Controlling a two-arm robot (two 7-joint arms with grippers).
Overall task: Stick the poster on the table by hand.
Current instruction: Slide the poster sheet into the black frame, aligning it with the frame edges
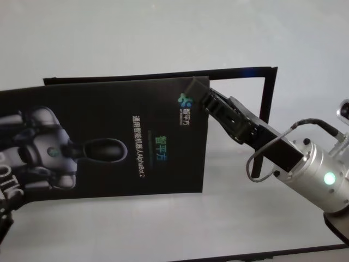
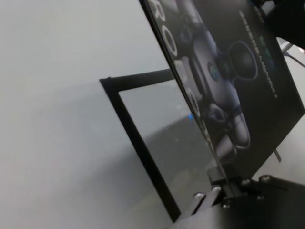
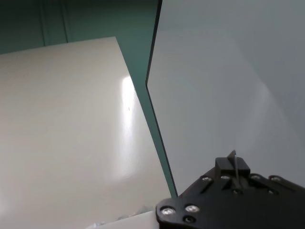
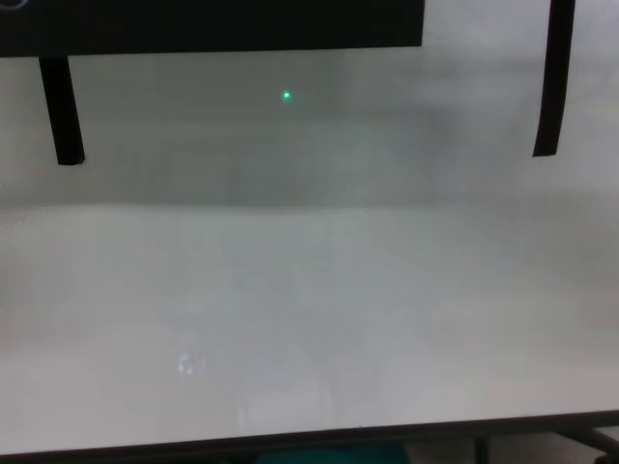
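Poster (image 1: 103,142): large black rectangular sheet, held up off the worktop (image 1: 163,33) between the two arms. Long axis runs side to side across the robot's front; the printed face is turned up toward the head camera. A grey-white robot figure fills its left part, and green and white lettering, with a small logo, sits near its right short edge. The lettering runs along the short axis, so it reads sideways from the head view. The left end passes out of the head view. In the chest view only the lower edge shows, as a black band (image 4: 213,24) along the top.

Right tool (image 1: 197,94): black, at the end of a silver wrist with a green light, reaching in from the right. It is pinching the poster's upper right corner; in the right wrist view the sheet's pale back face (image 3: 228,81) rises edge-on out of the tool (image 3: 233,167).

Left tool (image 2: 215,187): at the poster's left end, pressed together on the sheet's edge, seen in the left wrist view and partly at the head view's lower left edge. The printed face (image 2: 228,62) slopes away from it there.

Black frame strips (image 1: 267,93): thin black lines lying flat on the worktop behind and beside the poster, forming a corner at the far right in the head view. Two of their ends (image 4: 61,106) hang down into the chest view, well apart.

Worktop: wide, plain white, glossy, with a dark near edge (image 4: 290,440).
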